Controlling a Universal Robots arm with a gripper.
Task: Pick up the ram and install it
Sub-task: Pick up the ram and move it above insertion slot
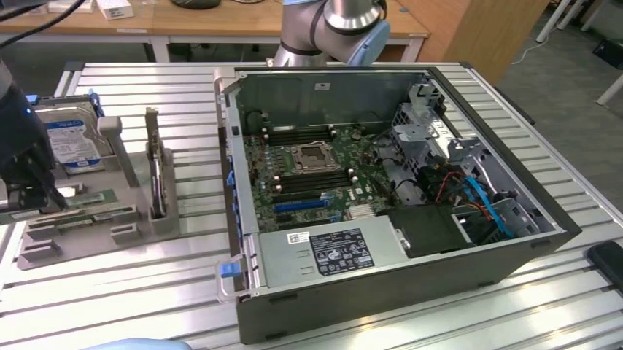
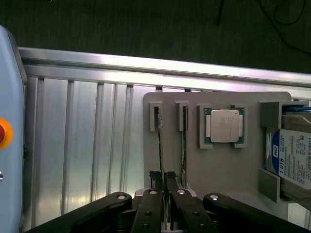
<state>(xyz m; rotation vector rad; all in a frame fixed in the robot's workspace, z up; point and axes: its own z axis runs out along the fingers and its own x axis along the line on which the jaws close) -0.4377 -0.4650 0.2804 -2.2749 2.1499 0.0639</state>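
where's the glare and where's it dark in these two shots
Wrist view: strong glare along the rail of the aluminium table, the floor beyond nearly black, the tool closed on the ram a dark shape against the pale grey holder. Exterior view: even light, sheen on the table, the computer case shadowed around its cables.

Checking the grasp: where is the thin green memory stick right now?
On the exterior view's left, the thin green memory stick is above the grey holder tray, clamped in the hand, higher than a second stick.
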